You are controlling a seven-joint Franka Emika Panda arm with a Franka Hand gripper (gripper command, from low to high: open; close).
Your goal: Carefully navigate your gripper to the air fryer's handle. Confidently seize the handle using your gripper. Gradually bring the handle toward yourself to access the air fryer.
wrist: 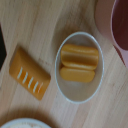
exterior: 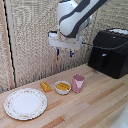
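gripper (exterior: 64, 52) released, fingers apart, above small bowl (exterior: 62, 87) | air fryer (exterior: 111, 52) handle (exterior: 103, 61) well apart

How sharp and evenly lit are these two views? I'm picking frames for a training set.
Exterior view: soft and low in detail, with mild sheen on the glossy black boxy air fryer; the white boxy gripper reads clearly. Wrist view: blurred throughout, so the small white bowl and the pink cup have fuzzy edges; lighting is even, shadows faint.
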